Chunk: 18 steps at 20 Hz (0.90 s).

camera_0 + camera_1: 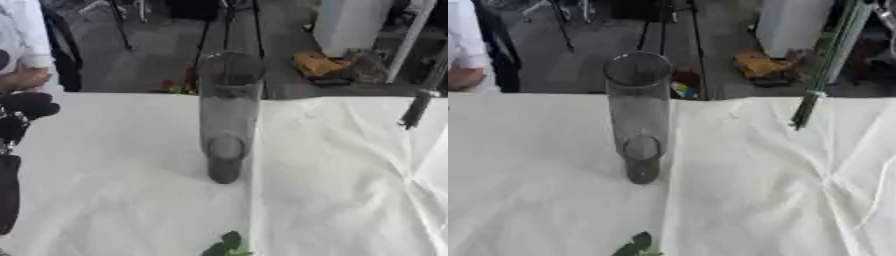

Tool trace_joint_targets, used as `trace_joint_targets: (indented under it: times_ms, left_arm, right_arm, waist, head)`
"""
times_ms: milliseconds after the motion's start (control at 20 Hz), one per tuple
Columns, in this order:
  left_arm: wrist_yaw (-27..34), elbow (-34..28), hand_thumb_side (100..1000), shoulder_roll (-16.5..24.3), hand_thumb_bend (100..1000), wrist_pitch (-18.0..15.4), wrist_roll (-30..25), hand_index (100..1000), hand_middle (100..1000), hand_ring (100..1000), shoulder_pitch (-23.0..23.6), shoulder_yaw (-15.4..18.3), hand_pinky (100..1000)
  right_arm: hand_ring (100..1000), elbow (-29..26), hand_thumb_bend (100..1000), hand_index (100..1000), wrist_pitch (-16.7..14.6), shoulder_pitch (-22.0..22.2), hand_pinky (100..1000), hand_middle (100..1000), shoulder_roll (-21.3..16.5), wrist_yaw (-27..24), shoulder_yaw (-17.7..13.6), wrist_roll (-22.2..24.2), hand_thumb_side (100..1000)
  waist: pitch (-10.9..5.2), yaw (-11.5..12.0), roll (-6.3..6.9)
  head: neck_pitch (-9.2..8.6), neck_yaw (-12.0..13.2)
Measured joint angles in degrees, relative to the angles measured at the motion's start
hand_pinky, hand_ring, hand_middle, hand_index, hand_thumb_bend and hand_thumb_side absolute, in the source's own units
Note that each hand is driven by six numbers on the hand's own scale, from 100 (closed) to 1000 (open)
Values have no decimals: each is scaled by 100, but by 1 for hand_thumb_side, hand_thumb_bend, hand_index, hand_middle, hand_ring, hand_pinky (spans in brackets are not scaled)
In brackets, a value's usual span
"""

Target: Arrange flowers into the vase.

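A tall clear glass vase point(227, 115) stands upright on the white tablecloth point(350, 190), near the middle of the table. A bundle of green flower stems point(820, 75) hangs down from the upper right, and its cut ends point(800, 120) hover above the cloth to the right of the vase. Whatever holds the stems is out of view. My left hand point(24, 107) shows black at the left edge, well left of the vase, with its forearm point(7, 195) below it. Some green leaves point(226, 245) lie at the near edge of the table.
The table's far edge runs just behind the vase. Beyond it lie a red and yellow shape point(682, 84), an orange object point(759, 64) and a white cylinder point(794, 25) on the floor. The cloth is creased on the right side.
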Motion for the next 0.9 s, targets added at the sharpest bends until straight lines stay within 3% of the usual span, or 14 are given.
trace_joint_targets:
  times_ms: [400,600,900]
  left_arm:
    - [0,0,970,30,290,-11,-11,925,872,677,-35,0,713]
    - [0,0,970,31,290,-16,-16,926,871,671,-44,-1,713]
    - [0,0,969,31,292,-15,-21,926,872,671,-46,-6,713]
  right_arm:
    - [100,-114,192,100,-279,-183,269,100,86,-536,18,-246,253]
    - [100,-191,187,100,-401,-206,248,100,98,-740,21,-157,254]
    - [100,-273,188,100,-676,-240,110,100,124,-922,27,47,236]
  waist:
    - [22,133,-58]
    - [32,164,-63]
    - [35,203,-102]
  head:
    - [-62,-94]
    - [-108,-103]
    - [-150,-126]
